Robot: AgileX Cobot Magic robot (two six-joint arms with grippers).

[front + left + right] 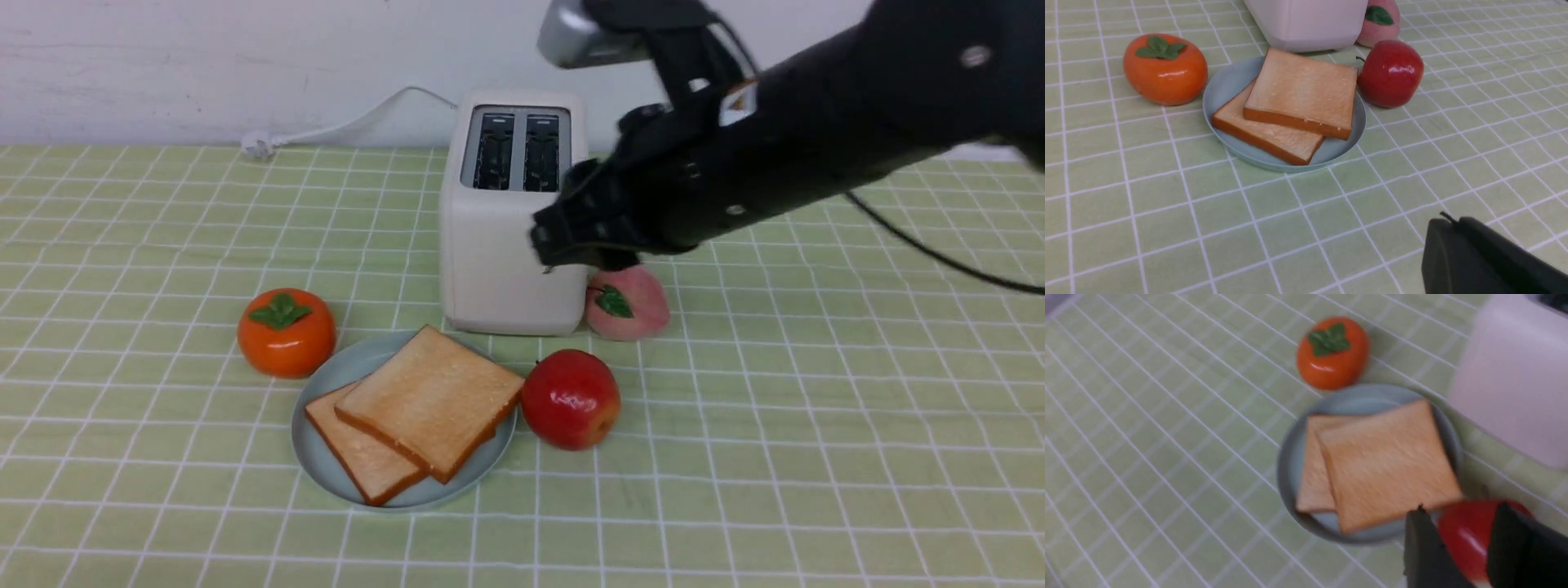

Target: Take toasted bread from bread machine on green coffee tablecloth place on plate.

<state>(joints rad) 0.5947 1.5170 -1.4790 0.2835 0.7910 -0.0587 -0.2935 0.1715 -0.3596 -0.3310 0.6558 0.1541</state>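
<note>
Two slices of toasted bread lie stacked on the pale blue-green plate point(326, 384), the upper slice point(429, 388) overlapping the lower one point(359, 445). Behind the plate the white bread machine point(498, 253) stands on the green coffee tablecloth point(816, 449), both slots dark and without bread. My right gripper point(563, 237) hangs in the air by the machine's right side, above the fruit, open and holding nothing. In the right wrist view the red apple shows through the gap of that gripper point(1461, 510), far below. My left gripper point(1449, 220) is shut and empty, in the air over bare cloth in front of the plate point(1229, 81).
An orange persimmon point(286, 331) sits left of the plate, a red apple point(570, 398) touches the plate's right side, and a pink peach point(633, 306) rests against the machine's right front corner. The white power cord point(343, 126) runs back left to the wall.
</note>
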